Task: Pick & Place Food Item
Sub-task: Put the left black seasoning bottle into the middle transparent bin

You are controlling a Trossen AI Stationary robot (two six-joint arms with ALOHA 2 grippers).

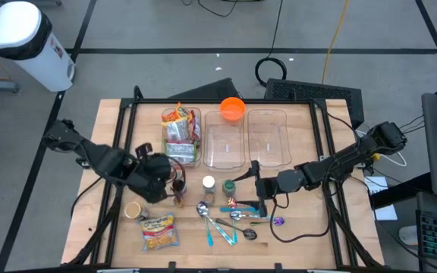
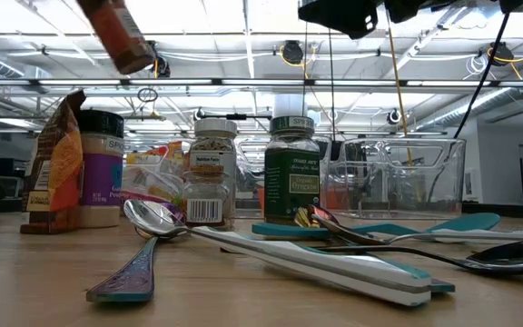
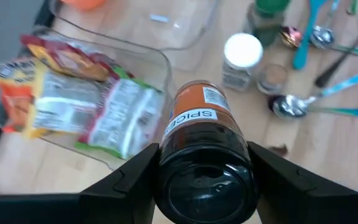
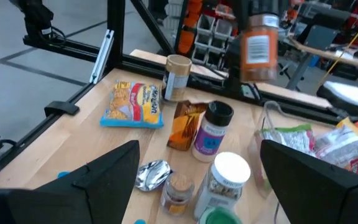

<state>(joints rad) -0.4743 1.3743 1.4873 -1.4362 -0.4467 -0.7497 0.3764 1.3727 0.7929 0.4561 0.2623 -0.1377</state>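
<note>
An orange spice jar (image 3: 194,115) with a black lid hangs in the air above the table's left half, with my left gripper (image 1: 165,173) shut on it. The low view shows the jar (image 2: 121,36) tilted, high above the other jars; in the right wrist view the jar (image 4: 260,43) floats above the table. Below it stands a clear container (image 3: 160,62) holding snack packets (image 3: 73,99). My right gripper (image 1: 256,189) stands open near the table's middle, level, over the spoons, with nothing between its fingers (image 4: 104,174). My left gripper pinches the jar at its black lid end (image 3: 166,168), one finger on each side of the lid. The fingers slant down from above. The jar is lifted clear of the table and tilted, its base pointing away from the wrist toward the table.
Two more clear containers (image 1: 226,140) (image 1: 268,136) and an orange bowl (image 1: 232,108) stand at the back. A white-lidded jar (image 1: 209,183), a green-lidded jar (image 1: 228,186), several spoons (image 1: 230,220), a snack bag (image 1: 158,231) and a small tan jar (image 1: 133,210) lie in front.
</note>
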